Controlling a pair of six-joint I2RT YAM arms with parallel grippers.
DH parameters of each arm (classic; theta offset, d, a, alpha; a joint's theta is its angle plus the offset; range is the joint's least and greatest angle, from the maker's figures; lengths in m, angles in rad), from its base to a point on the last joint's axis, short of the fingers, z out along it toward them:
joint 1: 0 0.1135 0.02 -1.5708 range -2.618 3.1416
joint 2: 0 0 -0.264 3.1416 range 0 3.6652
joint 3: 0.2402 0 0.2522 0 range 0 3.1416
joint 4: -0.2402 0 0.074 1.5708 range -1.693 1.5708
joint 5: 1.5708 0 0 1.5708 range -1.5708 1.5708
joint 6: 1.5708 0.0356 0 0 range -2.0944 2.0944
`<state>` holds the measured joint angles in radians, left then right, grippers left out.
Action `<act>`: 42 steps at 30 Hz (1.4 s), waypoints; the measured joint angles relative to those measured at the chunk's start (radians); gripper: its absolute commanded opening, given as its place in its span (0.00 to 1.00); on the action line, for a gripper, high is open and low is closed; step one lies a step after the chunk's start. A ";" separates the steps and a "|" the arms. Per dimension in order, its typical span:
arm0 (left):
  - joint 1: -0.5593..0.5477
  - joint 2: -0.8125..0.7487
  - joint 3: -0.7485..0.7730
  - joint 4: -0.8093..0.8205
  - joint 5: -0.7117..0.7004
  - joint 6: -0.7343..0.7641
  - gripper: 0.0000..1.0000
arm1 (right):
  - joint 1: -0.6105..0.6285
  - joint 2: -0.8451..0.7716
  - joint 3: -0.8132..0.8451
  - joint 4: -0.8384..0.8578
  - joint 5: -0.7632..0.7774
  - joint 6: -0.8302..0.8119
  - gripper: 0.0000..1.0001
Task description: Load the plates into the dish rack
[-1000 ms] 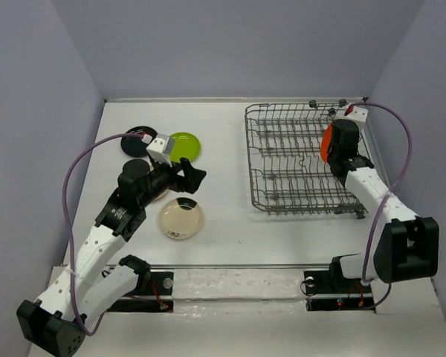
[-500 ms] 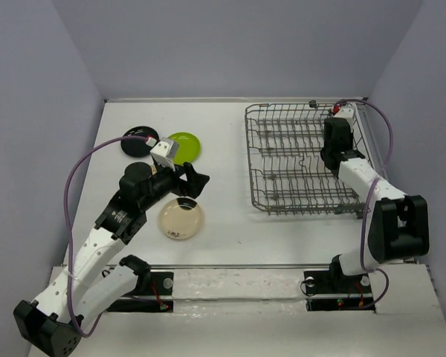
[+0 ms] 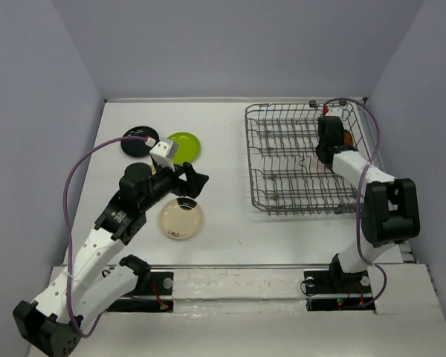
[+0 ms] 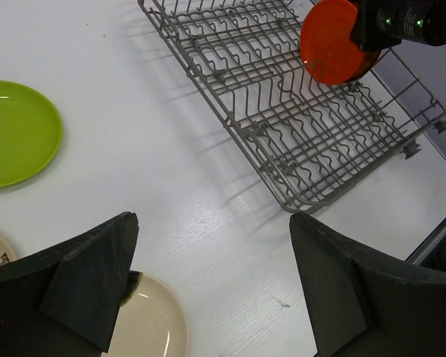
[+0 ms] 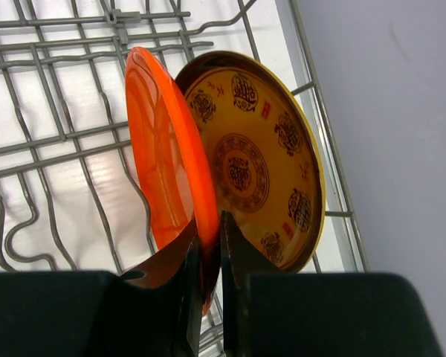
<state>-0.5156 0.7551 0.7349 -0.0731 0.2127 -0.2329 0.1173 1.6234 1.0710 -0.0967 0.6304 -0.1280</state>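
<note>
Orange plate [image 5: 160,163] is standing on edge in the rack [image 3: 249,156], near its far right corner. The right claw [image 5: 208,238] is gripping it by the lower rim, with the jaws nearly together. A brown plate [image 5: 260,163] is leaning just beside it, toward the rack's right wall. The left claw [image 4: 215,260] is hovering wide open over the tabletop [image 3: 223,149] and holding nothing. A cream plate [image 3: 181,219] is lying just below it. Farther back, a green plate [image 3: 184,146] and a black plate [image 3: 135,139] are lying flat, well apart from the rack.
</note>
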 measured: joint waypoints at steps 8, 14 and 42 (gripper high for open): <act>0.000 0.000 0.000 0.000 -0.013 0.000 0.94 | 0.000 0.040 0.028 -0.005 0.003 0.022 0.72; 0.001 0.000 0.000 -0.001 -0.030 0.000 0.94 | 0.000 0.030 0.051 -0.048 -0.025 0.080 0.73; 0.073 -0.183 0.000 -0.013 -0.304 -0.011 0.99 | 0.656 0.103 0.145 0.021 -0.827 0.538 0.54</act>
<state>-0.4427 0.5724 0.7345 -0.0856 -0.0910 -0.2436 0.7731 1.7264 1.2163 -0.0761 -0.1963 0.4103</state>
